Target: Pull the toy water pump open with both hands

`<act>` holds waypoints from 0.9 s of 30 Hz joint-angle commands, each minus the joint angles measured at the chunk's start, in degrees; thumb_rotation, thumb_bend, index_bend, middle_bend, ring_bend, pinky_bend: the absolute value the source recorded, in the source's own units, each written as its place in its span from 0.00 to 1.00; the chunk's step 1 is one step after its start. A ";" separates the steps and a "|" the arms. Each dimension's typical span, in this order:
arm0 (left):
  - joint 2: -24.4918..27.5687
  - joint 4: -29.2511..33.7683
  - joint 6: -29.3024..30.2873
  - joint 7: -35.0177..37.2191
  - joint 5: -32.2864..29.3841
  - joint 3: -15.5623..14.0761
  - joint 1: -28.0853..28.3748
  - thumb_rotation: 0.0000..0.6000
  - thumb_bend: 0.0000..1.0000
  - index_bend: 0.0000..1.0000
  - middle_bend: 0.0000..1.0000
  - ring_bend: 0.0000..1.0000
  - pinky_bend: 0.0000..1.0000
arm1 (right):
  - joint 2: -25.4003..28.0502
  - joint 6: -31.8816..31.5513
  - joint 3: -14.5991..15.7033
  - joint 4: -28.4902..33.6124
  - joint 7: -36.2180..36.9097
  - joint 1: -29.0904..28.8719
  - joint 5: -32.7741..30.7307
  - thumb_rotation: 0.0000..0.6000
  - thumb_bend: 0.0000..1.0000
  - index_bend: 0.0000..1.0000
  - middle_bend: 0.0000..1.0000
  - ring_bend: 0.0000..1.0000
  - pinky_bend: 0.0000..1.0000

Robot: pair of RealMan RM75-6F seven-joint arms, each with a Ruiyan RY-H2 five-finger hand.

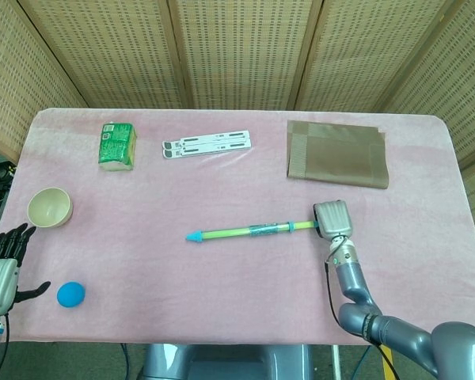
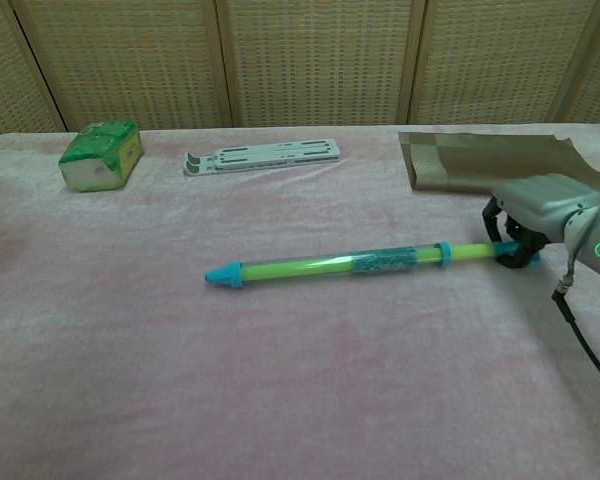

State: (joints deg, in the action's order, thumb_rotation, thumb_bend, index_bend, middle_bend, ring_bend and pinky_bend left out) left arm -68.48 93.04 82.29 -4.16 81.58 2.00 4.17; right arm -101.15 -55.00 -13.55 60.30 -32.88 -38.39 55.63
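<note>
One end of the pump (image 1: 249, 231) sits under the right hand (image 1: 332, 218), whose fingers curl around the blue handle (image 2: 510, 253); I judge it held. The pump lies mid-table, its long axis running nearly left to right, cyan tip (image 2: 220, 276) pointing toward the robot's left. The left hand (image 1: 1, 265) hovers open, fingers spread, off the table's near left corner, well apart from that tip, so it must reach rightward across.

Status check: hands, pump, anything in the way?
Right robot hand grips toy water pump at its handle end. Left robot hand open, off the table's edge. Pump flat on cloth, nothing else touching it.
</note>
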 commanded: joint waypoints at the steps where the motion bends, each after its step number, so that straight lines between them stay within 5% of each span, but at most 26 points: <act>1: 0.03 0.14 0.05 -0.06 0.30 -0.16 0.00 1.00 0.12 0.00 0.00 0.00 0.00 | 1.83 -1.53 0.51 3.00 -2.04 1.13 -0.77 1.00 0.61 0.85 0.95 0.92 0.56; 12: 0.63 2.85 0.40 -0.85 1.20 -0.23 0.20 1.00 0.13 0.00 0.00 0.00 0.00 | 9.26 -8.93 -0.62 20.63 -11.22 3.58 -6.92 1.00 0.62 0.86 0.96 0.93 0.58; 20: 2.88 7.54 -1.49 -5.88 -1.41 2.96 3.10 1.00 0.18 0.09 0.02 0.02 0.04 | 13.14 -13.34 -0.56 31.94 -16.31 3.58 -9.75 1.00 0.62 0.86 0.96 0.93 0.59; 22: 3.16 8.72 -2.33 -7.13 -2.70 4.04 4.10 1.00 0.20 0.14 0.12 0.12 0.14 | 13.62 -14.42 -0.33 33.79 -17.17 3.51 -10.00 1.00 0.62 0.86 0.96 0.93 0.59; 27: 3.05 11.04 -4.92 -10.25 -6.24 6.31 6.78 1.00 0.23 0.32 0.59 0.54 0.49 | 14.01 -16.28 0.11 36.87 -18.52 3.23 -10.80 1.00 0.62 0.86 0.96 0.93 0.59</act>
State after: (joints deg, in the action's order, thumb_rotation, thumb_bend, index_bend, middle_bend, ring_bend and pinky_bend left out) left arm -65.42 103.24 78.32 -13.63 76.34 7.55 10.03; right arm -87.35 -70.95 -13.61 96.76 -51.03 -35.06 45.12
